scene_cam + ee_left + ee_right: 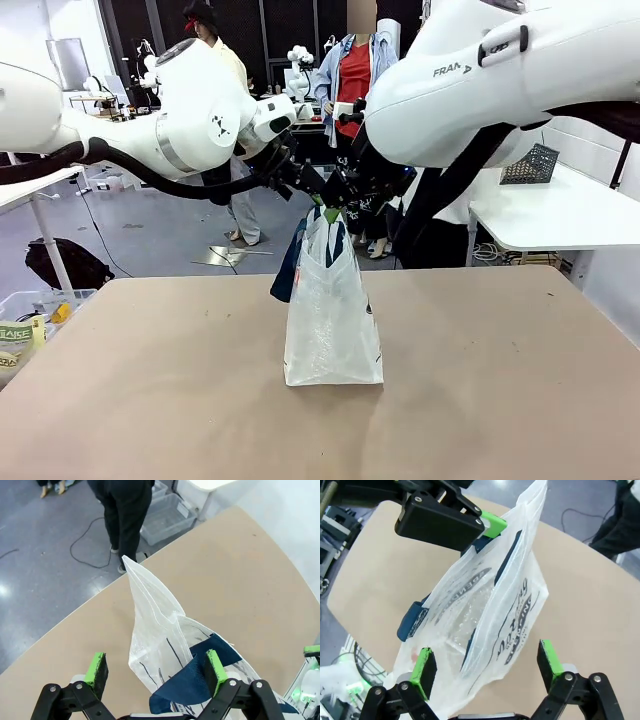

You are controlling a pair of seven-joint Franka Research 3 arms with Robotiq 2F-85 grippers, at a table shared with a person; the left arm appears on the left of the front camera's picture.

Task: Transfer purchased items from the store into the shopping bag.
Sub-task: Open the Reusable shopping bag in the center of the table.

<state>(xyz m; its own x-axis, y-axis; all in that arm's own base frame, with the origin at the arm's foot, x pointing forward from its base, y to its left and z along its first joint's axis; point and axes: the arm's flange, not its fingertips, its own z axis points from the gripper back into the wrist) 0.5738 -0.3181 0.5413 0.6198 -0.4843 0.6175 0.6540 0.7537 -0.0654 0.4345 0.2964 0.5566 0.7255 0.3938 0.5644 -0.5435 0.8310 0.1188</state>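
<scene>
Your shopping bag (333, 320) stands upright at the middle of the table (500, 410), slack and narrow, with one dark blue strap handle (290, 262) drooping off its 9 o'clock side in the front view. Both arms meet just above its mouth, at 12 o'clock from the bag. The left gripper (156, 666) has its jaws spread wide. The bag's top edge and the other blue handle sit between its green pads (97, 667), and it clamps nothing. The right gripper (487, 666) is spread just as wide and straddles the bag's upper body from the opposite side, also holding nothing. In the right wrist view, one pad of the left gripper rests against the bag's rim at 12 o'clock. Through the clear wall you get crinkled plastic and print, plus a reddish spot low at 8 o'clock that may be the tag. Whether any purchased goods are already inside, I cannot tell. A dark lattice basket (530, 165) sits on the white side table (560, 215) at 2 o'clock, well apart from the bag, and whether it is the store you are emptying is unclear. My reading is that the transfer itself is not visibly under way. Neither gripper carries an item, and the arms look busy with the bag, probably opening or steadying its mouth. Treat the loading as still ahead of you.
</scene>
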